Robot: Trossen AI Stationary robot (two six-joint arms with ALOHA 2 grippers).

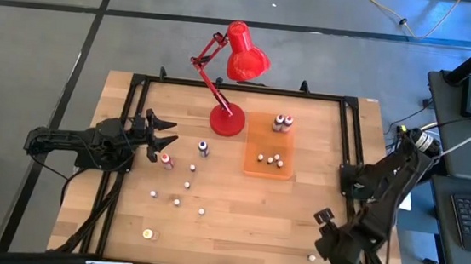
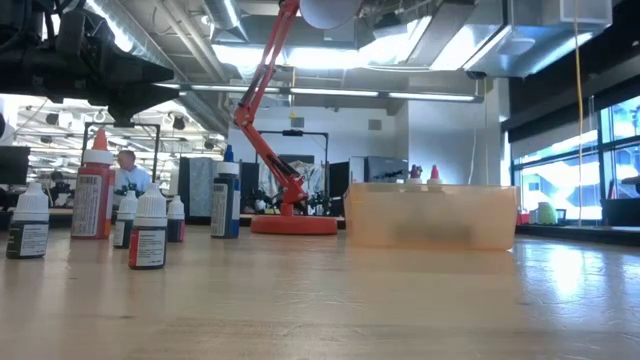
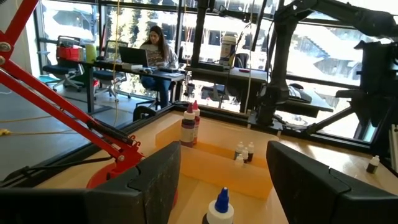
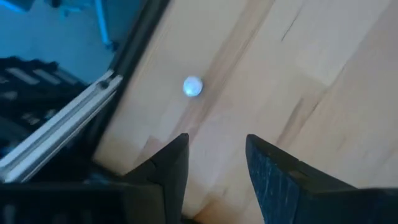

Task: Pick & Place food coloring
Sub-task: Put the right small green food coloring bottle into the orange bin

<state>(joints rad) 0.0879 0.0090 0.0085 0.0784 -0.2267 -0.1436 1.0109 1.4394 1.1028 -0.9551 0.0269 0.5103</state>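
Just ahead of my left gripper (image 1: 167, 135), whose fingers stood spread wide and empty, food coloring bottles (image 1: 184, 169) dotted the surface (image 1: 237, 209), while my right gripper (image 4: 214, 155) hung part-open, holding nothing, near a white-topped piece (image 4: 192, 86).

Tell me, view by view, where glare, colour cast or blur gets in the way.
High view: evenly lit, red lamp sharp. Low view: bright ceiling lights flare, orange tray looks hazy. Left wrist view: windows blown out behind the tray's bottles. Right wrist view: blue cast, the white cap soft.
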